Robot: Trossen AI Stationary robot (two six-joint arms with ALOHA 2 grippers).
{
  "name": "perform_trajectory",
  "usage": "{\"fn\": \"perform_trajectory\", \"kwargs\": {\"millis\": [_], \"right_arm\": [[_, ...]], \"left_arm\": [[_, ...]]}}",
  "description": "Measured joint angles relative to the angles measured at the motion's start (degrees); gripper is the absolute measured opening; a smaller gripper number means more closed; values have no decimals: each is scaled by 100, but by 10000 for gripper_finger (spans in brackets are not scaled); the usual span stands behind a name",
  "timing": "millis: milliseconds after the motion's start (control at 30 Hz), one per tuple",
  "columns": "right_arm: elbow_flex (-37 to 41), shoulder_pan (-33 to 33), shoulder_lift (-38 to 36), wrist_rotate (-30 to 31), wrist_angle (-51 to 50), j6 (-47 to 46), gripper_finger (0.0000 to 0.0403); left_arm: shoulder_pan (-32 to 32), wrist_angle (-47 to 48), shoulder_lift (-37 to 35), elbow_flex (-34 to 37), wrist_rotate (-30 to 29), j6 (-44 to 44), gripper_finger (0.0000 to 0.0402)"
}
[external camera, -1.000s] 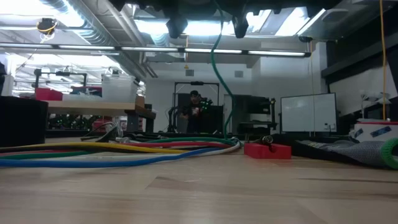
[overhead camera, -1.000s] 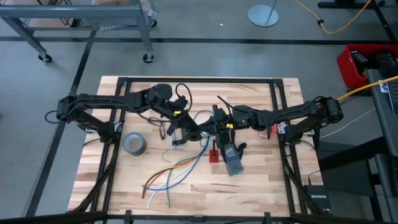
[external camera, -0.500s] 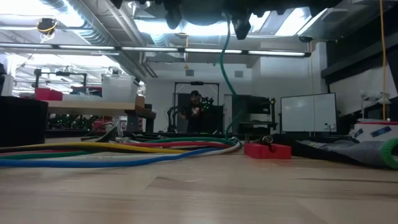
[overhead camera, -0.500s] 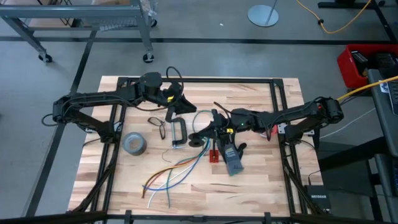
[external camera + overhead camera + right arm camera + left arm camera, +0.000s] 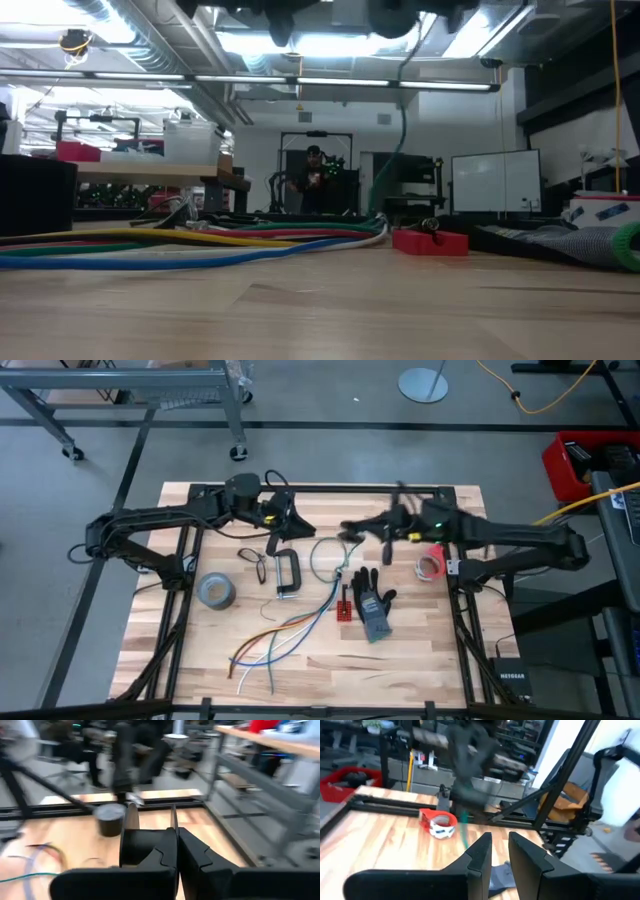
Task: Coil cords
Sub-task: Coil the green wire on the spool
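The right claw (image 5: 352, 531) is pulling back, pressed together; left claw (image 5: 293, 520) is hovering slightly spread. One pair of black glasses (image 5: 259, 565) is lying beside one clamp (image 5: 287, 572).

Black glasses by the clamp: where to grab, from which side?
Come straight down: the black glasses lie flat beside the clamp. Pinch across the frame on the side away from the clamp, probably, where bare table leaves finger room. Left gripper is nearest.
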State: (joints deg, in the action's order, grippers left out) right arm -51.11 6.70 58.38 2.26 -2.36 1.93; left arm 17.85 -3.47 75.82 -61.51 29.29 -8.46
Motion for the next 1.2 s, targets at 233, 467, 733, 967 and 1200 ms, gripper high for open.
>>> {"fn": "perform_trajectory", "kwargs": {"millis": [233, 467, 733, 967, 1200], "right_arm": [[0, 600, -1068, 334, -958, 158, 2], [0, 1091, -1330, 138, -1254, -39, 2], [0, 1173, -804, -325, -1093, -59, 2], [2, 1173, -506, -487, -1102, -61, 2], [2, 1171, -491, -488, -1084, -61, 2]], "left_arm": [[-378, -38, 374, 0, -366, 327, 58], [-828, -288, 1219, 1, -1694, 1042, 59], [-866, -1674, 2257, 3, -1809, 537, 59], [-837, -2010, 2357, 3, -1815, 718, 59], [-822, -2111, 2334, 3, -2151, 613, 59]]}}
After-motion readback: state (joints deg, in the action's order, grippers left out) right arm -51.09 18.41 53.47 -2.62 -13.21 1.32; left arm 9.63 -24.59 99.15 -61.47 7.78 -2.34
